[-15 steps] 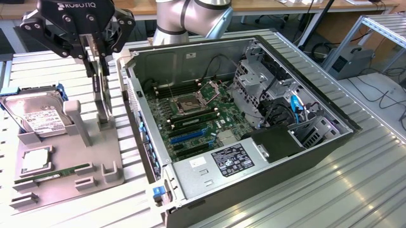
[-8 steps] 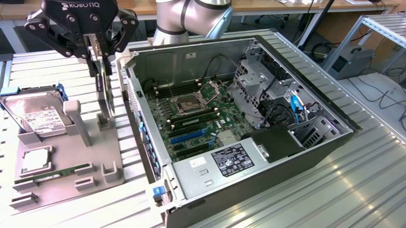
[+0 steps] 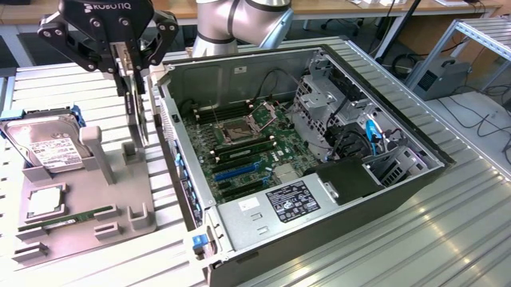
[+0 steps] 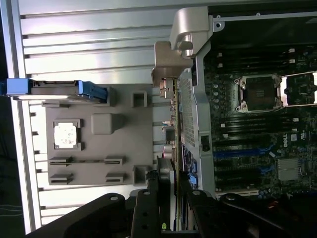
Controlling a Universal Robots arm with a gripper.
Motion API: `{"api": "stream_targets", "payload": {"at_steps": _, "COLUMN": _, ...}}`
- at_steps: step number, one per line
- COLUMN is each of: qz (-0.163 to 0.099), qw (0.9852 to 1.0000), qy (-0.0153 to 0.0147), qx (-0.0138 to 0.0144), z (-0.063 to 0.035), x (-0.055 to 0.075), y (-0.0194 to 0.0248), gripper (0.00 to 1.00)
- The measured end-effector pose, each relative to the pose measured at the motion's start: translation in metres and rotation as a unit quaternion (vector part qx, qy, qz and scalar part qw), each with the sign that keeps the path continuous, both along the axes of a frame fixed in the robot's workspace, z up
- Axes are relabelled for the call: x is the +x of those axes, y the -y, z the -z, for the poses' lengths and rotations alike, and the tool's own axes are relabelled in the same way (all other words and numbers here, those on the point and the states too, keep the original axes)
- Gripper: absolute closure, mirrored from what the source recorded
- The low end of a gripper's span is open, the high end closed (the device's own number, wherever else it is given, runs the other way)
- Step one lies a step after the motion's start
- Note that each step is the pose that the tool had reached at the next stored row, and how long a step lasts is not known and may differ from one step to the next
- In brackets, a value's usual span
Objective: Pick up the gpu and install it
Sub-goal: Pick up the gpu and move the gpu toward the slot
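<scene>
The gpu (image 3: 138, 116) hangs upright and edge-on as a thin dark card, just outside the open case's near wall and over the posts of the grey holder tray (image 3: 88, 206). My gripper (image 3: 128, 60) is shut on the card's top edge. In the wrist view the gpu (image 4: 175, 116) runs as a thin line between my fingers (image 4: 150, 198). Its silver bracket (image 4: 171, 62) is at the far end, beside the case wall. The gripper (image 4: 169, 186) is closed around the card.
The open computer case (image 3: 399, 179) lies on its side with the motherboard (image 3: 248, 140) and blue card slots (image 3: 236, 170) exposed. On the tray sit a hard drive (image 3: 48, 146), a CPU (image 3: 44, 200) and a green RAM stick (image 3: 68, 220). The slatted metal table (image 3: 415, 239) surrounds them.
</scene>
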State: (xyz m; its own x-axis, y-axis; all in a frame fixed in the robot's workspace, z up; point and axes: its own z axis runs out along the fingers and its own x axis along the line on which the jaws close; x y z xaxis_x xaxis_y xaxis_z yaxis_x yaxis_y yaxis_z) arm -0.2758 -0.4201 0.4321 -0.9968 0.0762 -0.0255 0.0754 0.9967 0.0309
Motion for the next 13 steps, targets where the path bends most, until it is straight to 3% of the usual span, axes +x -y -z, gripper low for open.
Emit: {"api": "stream_targets", "payload": {"at_steps": 13, "qz": 0.0, "qw": 1.0, "qy": 0.0, "qx": 0.0, "z": 0.0, "x": 0.0096, "y": 0.0, "gripper": 0.73}}
